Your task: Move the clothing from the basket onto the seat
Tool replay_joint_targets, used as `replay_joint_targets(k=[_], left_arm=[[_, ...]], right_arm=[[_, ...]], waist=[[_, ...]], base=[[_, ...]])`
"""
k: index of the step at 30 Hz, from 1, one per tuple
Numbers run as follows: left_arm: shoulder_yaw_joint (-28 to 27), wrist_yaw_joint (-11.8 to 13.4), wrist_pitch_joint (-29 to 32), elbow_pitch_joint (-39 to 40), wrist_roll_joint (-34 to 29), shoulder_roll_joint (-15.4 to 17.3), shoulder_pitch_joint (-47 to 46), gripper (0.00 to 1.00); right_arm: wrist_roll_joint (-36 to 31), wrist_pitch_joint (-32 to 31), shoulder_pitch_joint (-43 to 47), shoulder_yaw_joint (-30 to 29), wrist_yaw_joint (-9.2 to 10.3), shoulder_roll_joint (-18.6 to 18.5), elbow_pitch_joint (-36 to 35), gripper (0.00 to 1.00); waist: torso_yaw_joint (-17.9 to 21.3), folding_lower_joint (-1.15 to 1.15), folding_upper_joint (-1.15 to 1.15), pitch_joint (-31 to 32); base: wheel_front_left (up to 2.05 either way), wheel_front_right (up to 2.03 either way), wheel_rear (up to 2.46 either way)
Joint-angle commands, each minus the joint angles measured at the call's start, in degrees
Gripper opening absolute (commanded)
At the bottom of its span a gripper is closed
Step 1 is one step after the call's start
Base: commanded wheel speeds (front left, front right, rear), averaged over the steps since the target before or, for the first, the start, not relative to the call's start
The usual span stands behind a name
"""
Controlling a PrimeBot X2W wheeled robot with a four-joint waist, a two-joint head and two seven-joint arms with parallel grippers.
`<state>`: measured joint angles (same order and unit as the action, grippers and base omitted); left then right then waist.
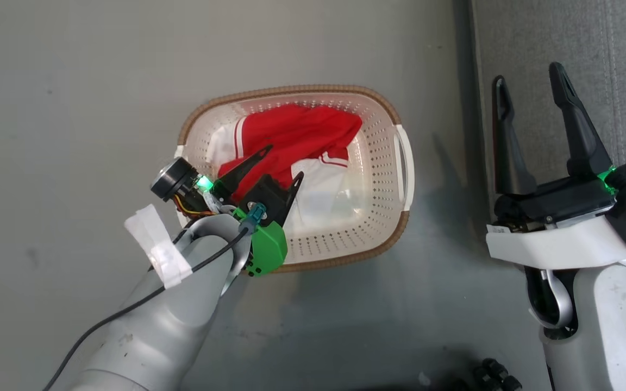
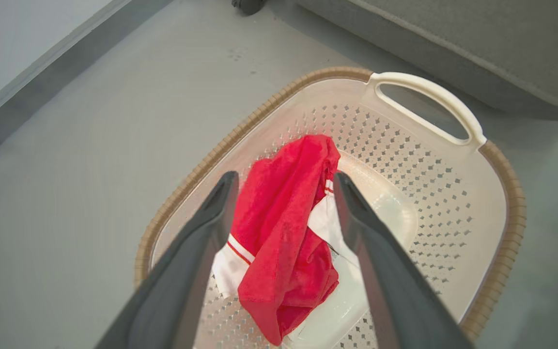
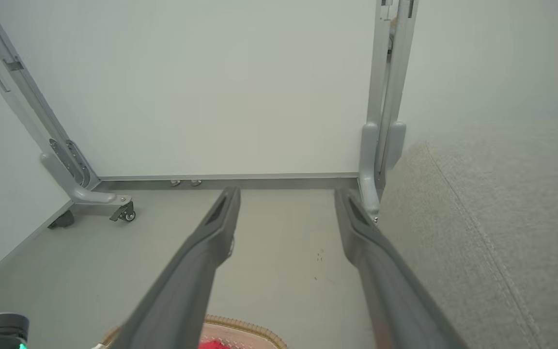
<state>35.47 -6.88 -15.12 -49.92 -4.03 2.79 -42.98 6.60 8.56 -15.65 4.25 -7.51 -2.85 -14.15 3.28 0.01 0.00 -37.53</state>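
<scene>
Item: clothing point(image 2: 284, 242), prob. soft/light, is lying bunched in basket point(image 2: 502, 194) w/ left tool point(image 2: 284, 178) hovering released above; red centre fold looking best grip.

The floor point(image 1: 74, 108) is smooth, matte grey, with a few faint dark specks point(image 3: 318, 256) and soft shadows under even, diffuse light. At the far side stands a plain white wall panel point(image 3: 211, 87) with a grey rail point(image 3: 230, 182) along its foot. A slanted grey metal brace point(image 3: 32, 106) on the left ends in a caster wheel point(image 3: 126, 213). An upright metal post point(image 3: 388, 97) rises on the right.
</scene>
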Motion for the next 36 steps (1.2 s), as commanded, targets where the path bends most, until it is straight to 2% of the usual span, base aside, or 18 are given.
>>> replay_joint_targets(k=[1, 5, 15, 25, 31, 32, 33, 34, 36], left_arm=[[0.79, -0.09, -0.03, -1.92, -0.8, 0.39, -2.21, 1.0], [2.96, 0.34, 0.26, -8.36, -2.21, 0.34, -6.43, 1.0], [3.39, 3.11, 1.25, -18.59, -1.8, 1.14, -14.91, 1.0], [4.02, 5.86, 3.4, -22.21, -2.24, 4.32, -19.48, 1.0], [4.28, 6.56, 5.51, -23.14, -1.55, 5.17, -20.48, 1.0], [4.36, 6.4, 5.63, -23.21, -1.43, 5.18, -20.47, 0.63], [4.43, 6.23, 5.56, -23.28, -1.24, 5.16, -20.61, 0.16], [4.33, 6.2, 5.33, -23.29, -1.04, 5.11, -20.72, 0.0], [4.23, 6.13, 5.18, -23.43, -0.69, 5.13, -20.85, 0.0]], right_arm=[[0.48, 0.81, -1.35, 0.29, 0.04, -0.08, 0.29, 1.0], [1.47, 2.06, -2.57, 0.99, 0.04, -0.06, 0.78, 1.0], [3.78, 4.71, -3.61, 2.81, 0.04, -0.05, 1.92, 1.0], [5.49, 6.07, -4.42, 4.86, 0.04, -0.06, 3.47, 1.0], [5.81, 6.45, -4.83, 5.84, 0.04, -0.07, 3.89, 1.0], [5.91, 6.4, -4.79, 6.01, 0.04, -0.07, 3.93, 1.0], [5.89, 6.45, -4.85, 6.13, 0.04, -0.07, 4.0, 1.0], [5.7, 6.5, -4.93, 6.11, 0.04, -0.08, 4.01, 1.0], [5.05, 6.6, -5.1, 6.15, 0.04, -0.07, 3.8, 1.0]], waist=[[4.3, -0.01, 0.0, -9.02], [6.01, -0.01, 0.0, -12.64], [9.46, -0.01, 0.0, -19.17], [10.99, -0.01, 0.0, -21.89], [11.49, -0.01, 0.0, -22.18], [11.59, -0.01, 0.0, -22.15], [11.73, -0.01, 0.0, -22.1], [11.8, -0.01, 0.0, -22.02], [11.85, -0.01, 0.0, -21.75]], base=[[0.0, 0.0, 0.0], [0.0, 0.0, 0.0], [0.0, 0.0, 0.0], [0.0, 0.0, 0.0], [0.0, 0.0, 0.0], [0.0, 0.0, 0.0], [0.0, 0.0, 0.0], [0.0, 0.0, 0.0], [0.0, 0.0, 0.0]])
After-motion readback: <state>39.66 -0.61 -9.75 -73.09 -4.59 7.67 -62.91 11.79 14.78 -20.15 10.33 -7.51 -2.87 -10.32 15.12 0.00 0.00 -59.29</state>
